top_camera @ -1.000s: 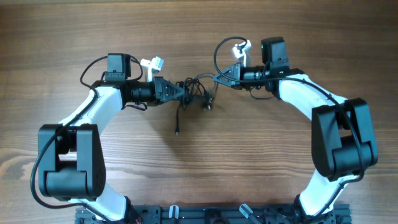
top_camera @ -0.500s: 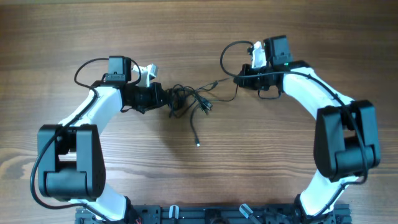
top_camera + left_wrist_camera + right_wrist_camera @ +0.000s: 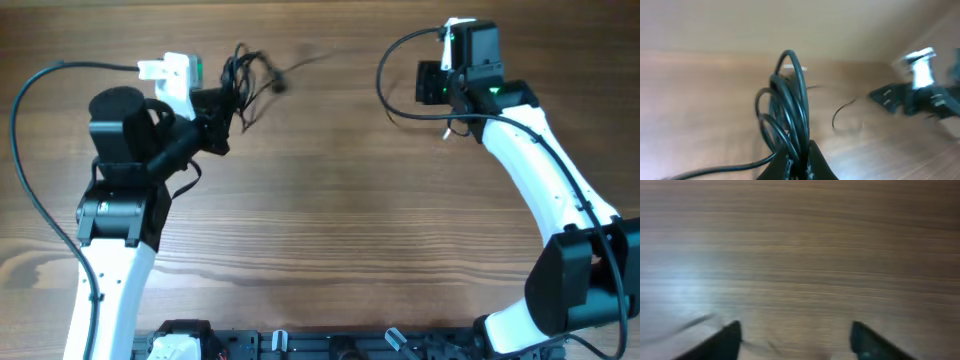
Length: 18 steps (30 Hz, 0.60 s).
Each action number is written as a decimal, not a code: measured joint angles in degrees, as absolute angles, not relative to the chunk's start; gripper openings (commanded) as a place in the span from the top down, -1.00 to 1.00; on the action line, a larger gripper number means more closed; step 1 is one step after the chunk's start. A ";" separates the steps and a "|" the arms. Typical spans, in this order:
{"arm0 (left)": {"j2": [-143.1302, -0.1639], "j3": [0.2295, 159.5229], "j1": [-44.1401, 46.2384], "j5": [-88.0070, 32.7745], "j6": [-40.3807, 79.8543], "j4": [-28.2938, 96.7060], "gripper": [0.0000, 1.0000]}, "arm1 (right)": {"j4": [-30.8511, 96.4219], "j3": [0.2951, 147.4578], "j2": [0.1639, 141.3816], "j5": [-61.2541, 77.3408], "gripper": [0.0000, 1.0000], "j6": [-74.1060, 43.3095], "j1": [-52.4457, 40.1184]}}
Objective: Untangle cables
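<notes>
Now the left gripper (image 3: 798,159) pinches the looped cables (image 3: 800,127) — right gripper (image 3: 796,332) wide, well apart.

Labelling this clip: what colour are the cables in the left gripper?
Black. The cables show best in the left wrist view.

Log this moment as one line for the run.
left pincer: shut on tangled thin black cables | right pincer: open, empty | untangling: not done

The right gripper (image 3: 796,341) is holding its two dark fingertips (image 3: 728,339) wide apart above the blurred wooden table (image 3: 800,250), a faint streak showing beside the left one.
</notes>
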<state>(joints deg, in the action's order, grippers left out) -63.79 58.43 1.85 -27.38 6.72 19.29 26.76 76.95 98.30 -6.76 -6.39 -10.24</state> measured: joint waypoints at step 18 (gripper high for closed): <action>-83.77 58.43 9.80 -23.75 22.65 21.32 -0.87 | 32.25 76.95 98.30 32.64 -0.64 -7.70 -9.96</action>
